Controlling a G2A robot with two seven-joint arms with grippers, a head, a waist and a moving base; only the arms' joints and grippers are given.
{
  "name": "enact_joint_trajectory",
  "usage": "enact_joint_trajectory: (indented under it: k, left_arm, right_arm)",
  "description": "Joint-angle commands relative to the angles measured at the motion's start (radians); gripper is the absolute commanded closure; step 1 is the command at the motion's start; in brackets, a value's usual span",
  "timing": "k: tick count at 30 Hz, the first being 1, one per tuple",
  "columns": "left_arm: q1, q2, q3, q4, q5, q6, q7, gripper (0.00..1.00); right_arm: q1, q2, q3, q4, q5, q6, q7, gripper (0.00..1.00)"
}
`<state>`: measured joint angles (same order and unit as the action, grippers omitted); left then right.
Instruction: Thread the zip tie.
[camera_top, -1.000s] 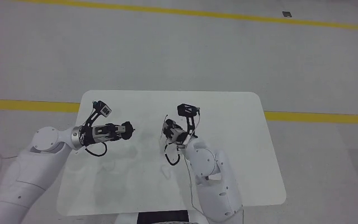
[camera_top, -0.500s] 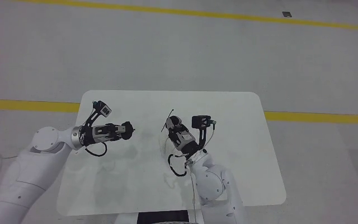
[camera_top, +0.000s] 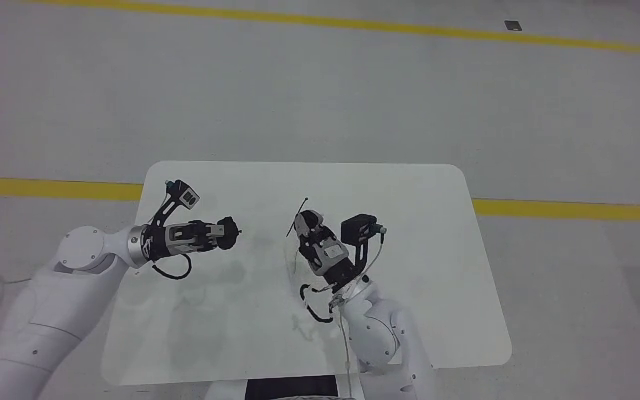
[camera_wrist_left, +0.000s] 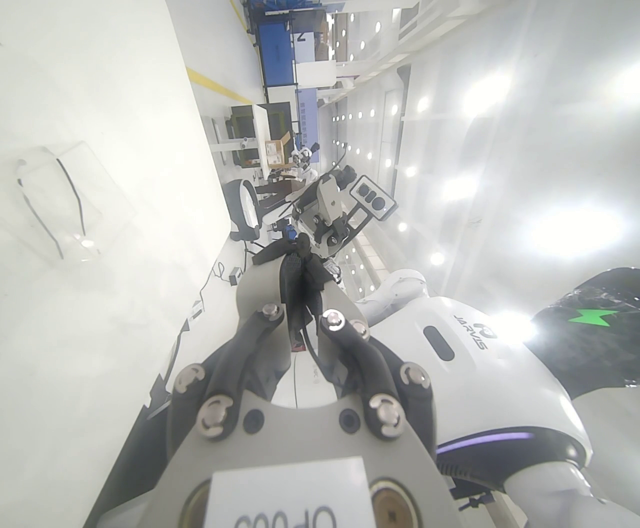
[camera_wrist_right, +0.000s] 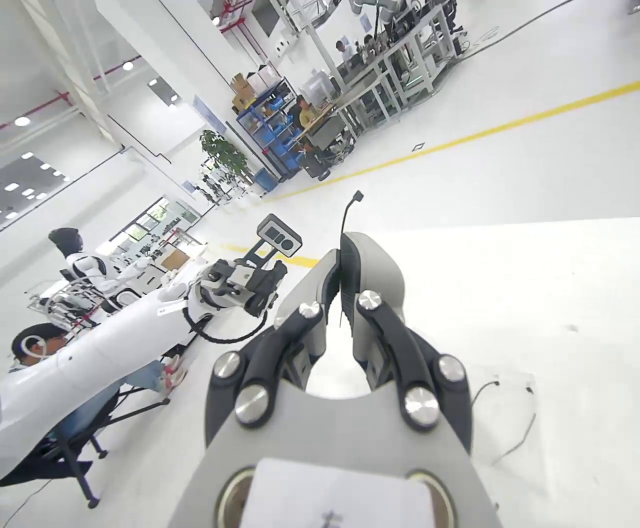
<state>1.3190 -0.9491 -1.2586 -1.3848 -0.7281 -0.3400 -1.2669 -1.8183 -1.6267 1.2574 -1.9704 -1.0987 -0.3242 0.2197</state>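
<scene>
We've got the right gripper (camera_wrist_right: 341, 252) clamped on the zip tie (camera_wrist_right: 347, 216), head end sticking out to one side of its tips above mid-table; left gripper (camera_top: 227, 232), fingers pressed together, sits well apart, aimed toward it.

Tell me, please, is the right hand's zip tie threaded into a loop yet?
Not threaded: the zip tie lies slantwise across the tips of the shut right hand, its head free.

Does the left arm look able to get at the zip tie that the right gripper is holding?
Probably yes. Nothing stands between the left gripper and the zip tie, whose head sticks out free to one side of the right gripper. The left gripper is shut on a thin black tie of its own, so it needn't open first.
</scene>
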Motion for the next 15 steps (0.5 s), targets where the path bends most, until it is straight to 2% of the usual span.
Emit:
enact_joint_trajectory:
  k: [1,3,5,9,15]
  left_arm:
    - [0.000,0.000,0.000,0.000,0.000,0.000,0.000,1.00]
    - [0.000,0.000,0.000,0.000,0.000,0.000,0.000,1.00]
    - [0.000,0.000,0.000,0.000,0.000,0.000,0.000,1.00]
    - [0.000,0.000,0.000,0.000,0.000,0.000,0.000,1.00]
    - [0.000,0.000,0.000,0.000,0.000,0.000,0.000,1.00]
  right_arm:
    - [0.000,0.000,0.000,0.000,0.000,0.000,0.000,1.00]
    - [0.002,0.003,-0.006,0.001,-0.007,-0.005,-0.039,1.00]
    - [-0.007,0.005,-0.021,0.001,-0.024,-0.013,-0.120,1.00]
    - [-0.023,0.011,-0.063,0.020,-0.133,-0.011,-0.291,1.00]
    - [-0.027,0.019,-0.131,0.103,-0.287,0.045,-0.530,1.00]
